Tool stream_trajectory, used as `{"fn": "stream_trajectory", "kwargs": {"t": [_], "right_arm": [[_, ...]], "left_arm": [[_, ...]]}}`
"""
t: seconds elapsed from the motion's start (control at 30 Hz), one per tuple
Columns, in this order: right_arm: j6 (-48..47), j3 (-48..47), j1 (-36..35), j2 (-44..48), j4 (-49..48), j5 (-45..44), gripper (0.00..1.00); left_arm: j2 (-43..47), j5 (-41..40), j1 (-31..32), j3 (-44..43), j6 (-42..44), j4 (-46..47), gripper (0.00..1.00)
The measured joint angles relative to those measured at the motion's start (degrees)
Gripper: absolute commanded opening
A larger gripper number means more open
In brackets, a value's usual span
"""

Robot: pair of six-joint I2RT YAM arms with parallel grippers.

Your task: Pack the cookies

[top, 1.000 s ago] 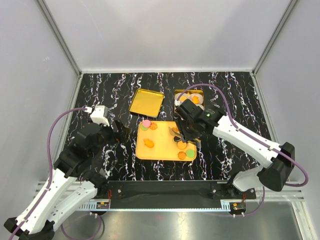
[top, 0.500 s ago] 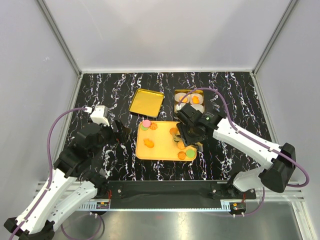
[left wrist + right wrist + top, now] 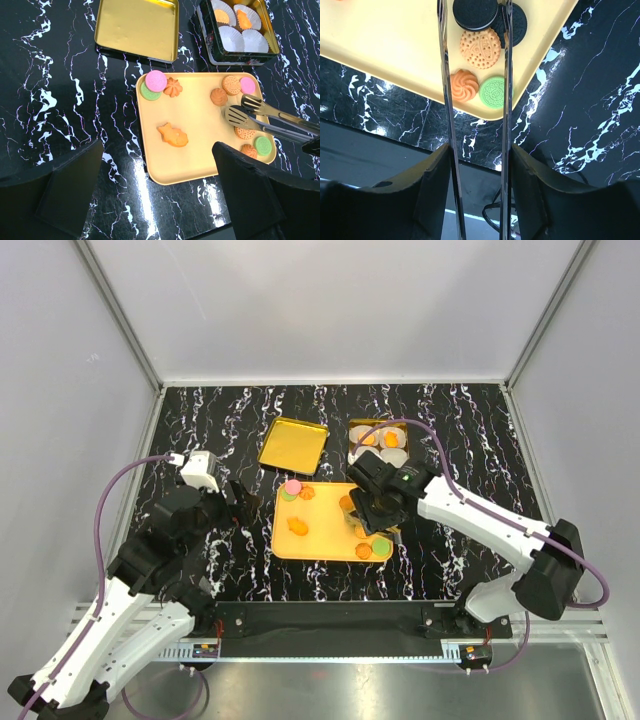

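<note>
Several cookies lie on the yellow tray [image 3: 200, 160]: a pink disc [image 3: 156, 80] on a green one, an orange fish shape [image 3: 173, 135], and orange, pink and green pieces at the right end [image 3: 231, 85]. My right gripper [image 3: 372, 502] holds metal tongs [image 3: 260, 117]. The tong arms are spread, with their tips low over the tray's right end. In the right wrist view the tongs [image 3: 445, 75] straddle a round orange cookie [image 3: 480, 47], below two black ones [image 3: 475, 12]. My left gripper [image 3: 155, 200] is open and empty, hovering off the tray's near left edge.
A dark tin [image 3: 239, 30] behind the tray holds white paper cups, two with orange cookies [image 3: 221, 16]. Its gold lid [image 3: 137, 27] lies to the left of it. The table top is black marble [image 3: 60, 100], walled by grey panels.
My right arm has lowered the tongs a little over the tray's right end. The left arm has not moved.
</note>
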State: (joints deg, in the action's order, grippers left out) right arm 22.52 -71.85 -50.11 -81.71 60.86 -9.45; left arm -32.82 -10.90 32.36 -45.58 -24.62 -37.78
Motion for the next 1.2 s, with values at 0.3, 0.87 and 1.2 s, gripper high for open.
{"fn": "stream_trajectory", "kwargs": {"t": [0.3, 0.87, 1.2], "right_arm": [[-0.2, 0.4, 0.0, -0.9, -0.6, 0.0, 0.51], [-1.0, 0.4, 0.0, -1.4, -0.6, 0.0, 0.54], [-1.5, 0.4, -0.1, -2.0, -0.5, 0.0, 0.48]], "left_arm": [[0.0, 0.0, 0.0, 0.0, 0.0, 0.0, 0.99], [0.0, 0.0, 0.0, 0.0, 0.0, 0.0, 0.99], [0.0, 0.0, 0.0, 0.0, 0.0, 0.0, 0.99]]}}
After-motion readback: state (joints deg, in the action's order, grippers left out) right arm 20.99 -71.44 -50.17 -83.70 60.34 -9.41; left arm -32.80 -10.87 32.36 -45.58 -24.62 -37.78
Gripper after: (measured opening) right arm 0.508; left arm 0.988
